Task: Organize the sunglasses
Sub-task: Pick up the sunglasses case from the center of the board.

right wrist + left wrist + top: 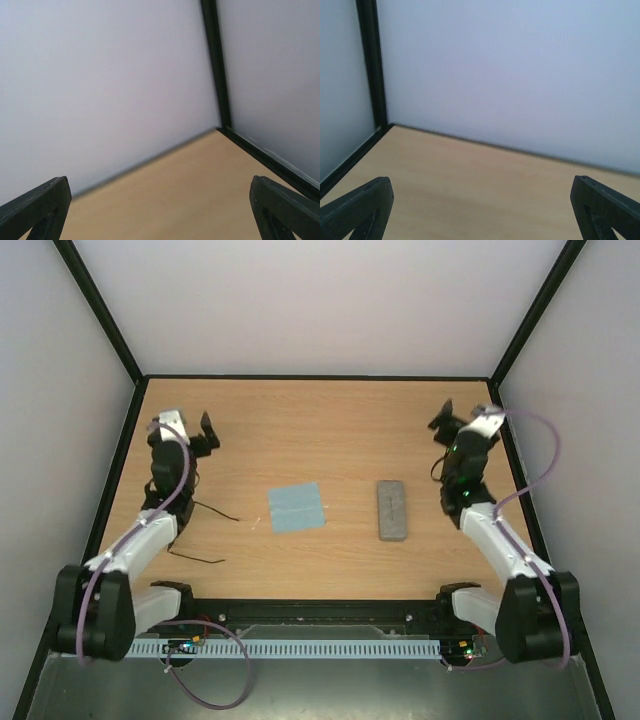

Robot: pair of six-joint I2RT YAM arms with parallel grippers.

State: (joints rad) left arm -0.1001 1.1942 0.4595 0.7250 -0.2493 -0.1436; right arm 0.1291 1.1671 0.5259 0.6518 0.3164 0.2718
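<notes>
Left pincer (pixel 195 433) and right pincer (pixel 452 425) gape empty, so the left should lower onto the thin sunglasses (pixel 215 511), pinching the frame gently.

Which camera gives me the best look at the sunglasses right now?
The top external view: only there do the sunglasses show, as thin dark lines beside the left arm, which partly hides them. Both wrist views show only wall and tabletop.

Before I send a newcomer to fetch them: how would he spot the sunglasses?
On the light wooden table, look left, beside the left robot arm. The sunglasses are thin black wire curves left of the light blue square cloth; unlike it and the grey oblong case, they are mere fine lines.
</notes>
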